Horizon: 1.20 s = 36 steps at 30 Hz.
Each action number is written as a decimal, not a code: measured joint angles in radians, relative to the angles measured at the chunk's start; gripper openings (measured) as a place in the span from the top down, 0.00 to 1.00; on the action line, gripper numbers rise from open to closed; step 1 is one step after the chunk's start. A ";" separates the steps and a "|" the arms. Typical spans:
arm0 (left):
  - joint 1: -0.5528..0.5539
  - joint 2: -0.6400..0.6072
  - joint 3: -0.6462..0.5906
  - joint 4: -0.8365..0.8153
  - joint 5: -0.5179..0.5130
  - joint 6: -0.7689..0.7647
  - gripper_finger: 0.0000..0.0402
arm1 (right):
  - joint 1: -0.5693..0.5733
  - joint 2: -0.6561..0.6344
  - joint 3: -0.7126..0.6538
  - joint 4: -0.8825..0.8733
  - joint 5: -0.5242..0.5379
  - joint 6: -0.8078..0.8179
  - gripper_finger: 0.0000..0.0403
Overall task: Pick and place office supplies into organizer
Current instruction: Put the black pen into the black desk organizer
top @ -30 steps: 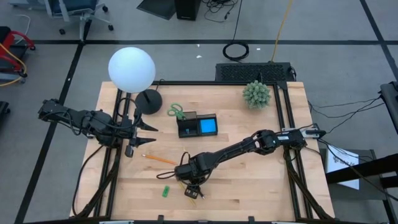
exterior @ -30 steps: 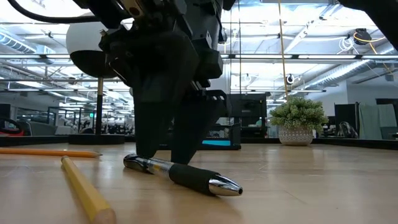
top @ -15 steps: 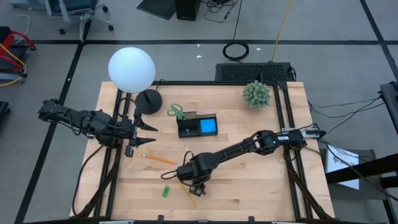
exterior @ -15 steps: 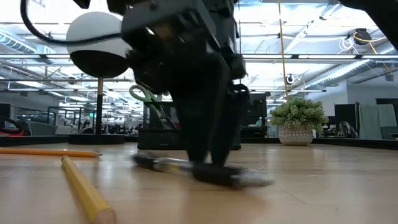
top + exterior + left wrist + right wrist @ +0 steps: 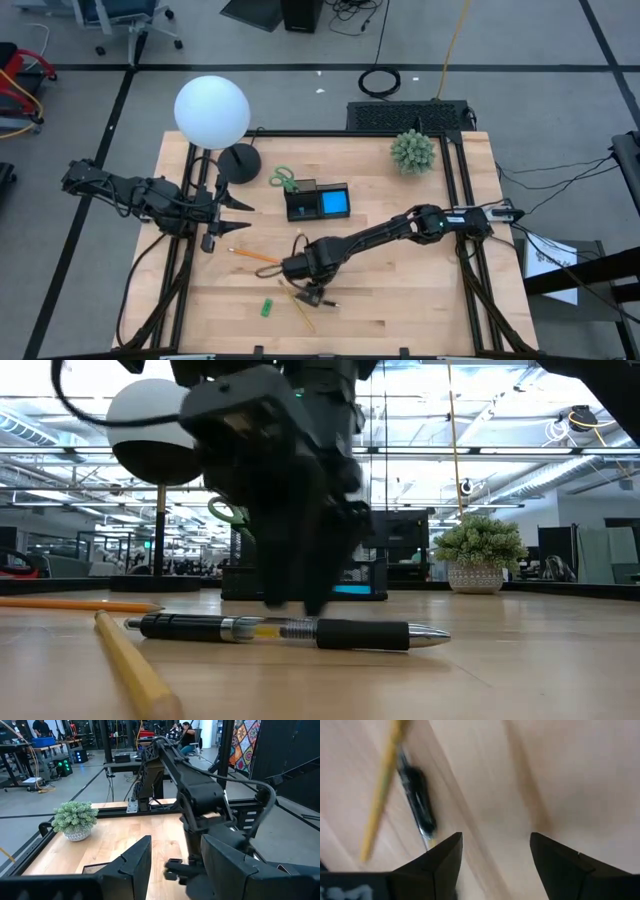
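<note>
From above: a wooden table (image 5: 420,290); the left gripper (image 5: 232,216) parked near the table's left edge, fingers spread and holding nothing; the right gripper (image 5: 303,280) reaching low over the front middle of the table, fingers apart with nothing between them. Just beside it, a dark pen (image 5: 318,299) and a yellow pencil (image 5: 303,316) lying on the wood; an orange pencil (image 5: 255,256) to the left of the right gripper; a tiny green piece (image 5: 267,307) near the front edge. The black organizer (image 5: 303,206) sits at mid-table with the blue sticky pad (image 5: 336,204) in its right compartment; the green-handled scissors (image 5: 284,179) stand in its left rear corner, handles up. Also present: a lamp with a white globe (image 5: 211,110) and black round base (image 5: 238,160), and a green spiky plant (image 5: 412,150) at the far right. From table height: the pen (image 5: 290,630) lies flat and free on the wood, the right gripper (image 5: 295,600) behind it, not gripping it; the yellow pencil (image 5: 125,668) in the foreground, the orange pencil (image 5: 80,603) farther left. Left wrist view: own fingers (image 5: 131,865) spread, the right arm (image 5: 197,805) and the plant (image 5: 76,819) beyond. Right wrist view: own fingers (image 5: 437,862) apart over bare wood, the pen (image 5: 417,800) and yellow pencil (image 5: 382,787) blurred ahead of them.
</note>
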 joint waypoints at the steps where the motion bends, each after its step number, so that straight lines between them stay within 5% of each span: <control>1: 0.000 0.000 0.000 -0.001 0.000 0.000 0.57 | -0.003 -0.008 0.000 0.018 -0.002 -0.003 0.44; 8: 0.000 0.000 0.000 -0.004 0.000 0.003 0.57 | 0.039 -0.018 0.001 0.234 -0.117 -0.010 0.44; 19: 0.000 0.000 0.000 0.001 0.000 0.003 0.57 | 0.082 -0.012 0.002 0.054 0.076 -0.094 0.44; 36: 0.000 0.000 0.000 0.001 -0.018 0.005 0.57 | 0.144 -0.012 0.003 0.054 0.152 -0.152 0.44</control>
